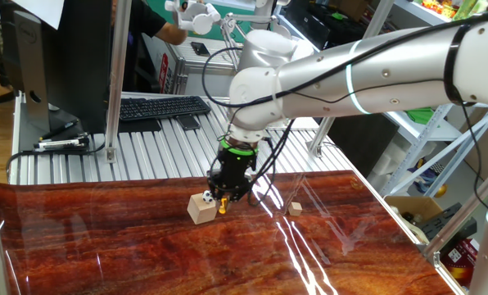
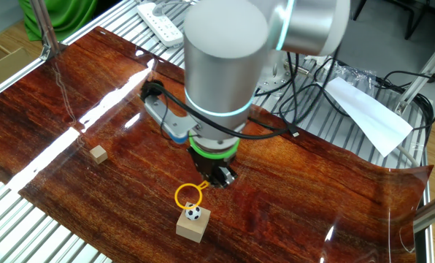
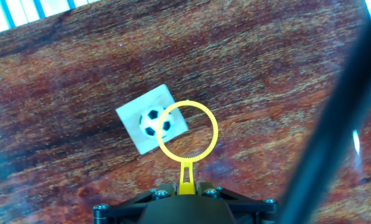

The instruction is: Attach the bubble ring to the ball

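My gripper [image 3: 186, 184] is shut on the short handle of the yellow bubble ring [image 3: 187, 130], whose loop sticks out ahead of the fingers. In the hand view the loop's left edge overlaps the right side of the black-and-white ball [image 3: 154, 122], which sits on a light wooden cube [image 3: 136, 127]. In the other fixed view the bubble ring [image 2: 189, 195] hangs just above and beside the ball [image 2: 193, 213] on the cube [image 2: 192, 226]. In one fixed view my gripper [image 1: 224, 197] hovers just right of the ball [image 1: 206, 197].
A small plain tan cube [image 2: 98, 153] lies apart on the wooden table [image 1: 105, 246]. Beyond the table's far edge sit a keyboard [image 1: 158, 106] and metal rails. Cables [image 2: 276, 131] trail behind the arm, and a clear sheet rises at the table's right corner.
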You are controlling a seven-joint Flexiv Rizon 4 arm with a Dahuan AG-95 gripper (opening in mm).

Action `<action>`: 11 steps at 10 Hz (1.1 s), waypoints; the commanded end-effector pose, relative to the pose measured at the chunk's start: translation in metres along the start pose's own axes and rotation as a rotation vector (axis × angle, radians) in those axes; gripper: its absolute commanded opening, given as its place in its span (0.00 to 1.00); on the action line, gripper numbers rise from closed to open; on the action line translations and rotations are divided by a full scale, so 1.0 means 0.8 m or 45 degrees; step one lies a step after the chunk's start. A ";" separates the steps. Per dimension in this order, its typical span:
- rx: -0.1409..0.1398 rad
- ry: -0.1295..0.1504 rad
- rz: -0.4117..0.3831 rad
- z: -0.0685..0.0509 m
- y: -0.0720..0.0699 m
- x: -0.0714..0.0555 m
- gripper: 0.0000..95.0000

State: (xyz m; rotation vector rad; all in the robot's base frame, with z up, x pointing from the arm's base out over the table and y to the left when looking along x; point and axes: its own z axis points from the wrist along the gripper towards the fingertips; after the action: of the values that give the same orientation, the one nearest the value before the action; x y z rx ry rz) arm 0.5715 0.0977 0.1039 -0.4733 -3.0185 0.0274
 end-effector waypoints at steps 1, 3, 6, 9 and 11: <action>-0.001 -0.001 0.009 0.001 0.002 0.000 0.00; -0.002 -0.002 0.024 0.003 0.006 -0.003 0.00; -0.002 0.005 0.022 0.003 0.006 -0.007 0.00; 0.002 0.016 0.017 0.002 0.005 -0.007 0.00; 0.033 0.016 -0.026 0.002 0.005 -0.007 0.00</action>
State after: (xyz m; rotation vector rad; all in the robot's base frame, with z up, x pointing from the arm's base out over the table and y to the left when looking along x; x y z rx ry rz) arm 0.5782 0.0998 0.1021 -0.4593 -3.0072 0.0458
